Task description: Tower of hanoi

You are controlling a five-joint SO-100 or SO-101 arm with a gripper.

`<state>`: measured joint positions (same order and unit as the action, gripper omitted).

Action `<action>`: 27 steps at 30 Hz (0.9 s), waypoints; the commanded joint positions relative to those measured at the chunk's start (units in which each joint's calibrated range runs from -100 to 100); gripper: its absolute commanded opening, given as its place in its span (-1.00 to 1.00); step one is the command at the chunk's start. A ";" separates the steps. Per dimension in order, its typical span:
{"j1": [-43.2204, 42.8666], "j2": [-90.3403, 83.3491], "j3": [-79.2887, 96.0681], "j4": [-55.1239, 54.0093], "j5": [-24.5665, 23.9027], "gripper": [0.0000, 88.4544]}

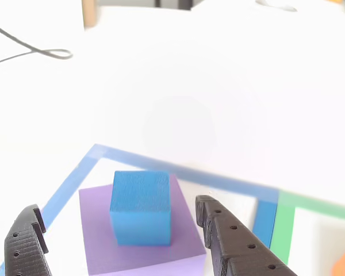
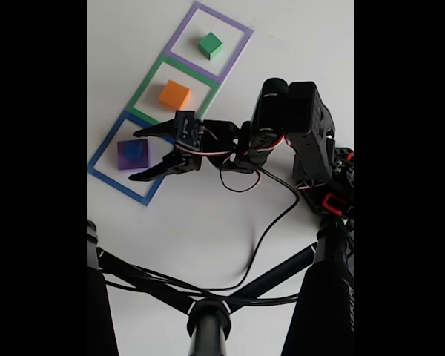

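The small blue cube (image 1: 141,207) sits on top of the big purple block (image 1: 139,233), a little toward one side of it. Both rest on the white desk (image 1: 218,86) inside the blue square outline (image 2: 104,152). That is how a tower goes: the biggest block at the bottom and a smaller one on top.

The end effector (image 1: 121,236) is spread wide. One black finger (image 1: 26,241) is on the left of the stack in the other view, and the other finger (image 1: 230,236) is on the right. Neither one touches a block. The blue cube lies in the gap between them, so it looks like the arm is lined up either to take the cube or to let it be. I cannot tell which.

In the fixed view, the orange block (image 2: 174,95) sits alone inside the green square outline (image 2: 152,78). The green block (image 2: 210,45) sits alone inside the purple square outline (image 2: 237,28). The three squares lie in a row, like the three pegs of the game.

Only two of the four blocks are stacked, so I think a lot of the game is left.
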<state>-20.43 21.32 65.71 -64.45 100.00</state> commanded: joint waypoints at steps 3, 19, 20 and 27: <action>-0.95 0.28 -2.35 -1.55 0.00 -0.39; -1.63 0.77 -3.25 -1.55 0.00 -0.86; -1.63 0.77 -3.25 -1.55 0.00 -0.88; -1.43 0.28 -3.16 -1.55 0.00 -0.92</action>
<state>-21.65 22.50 63.71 -64.61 100.00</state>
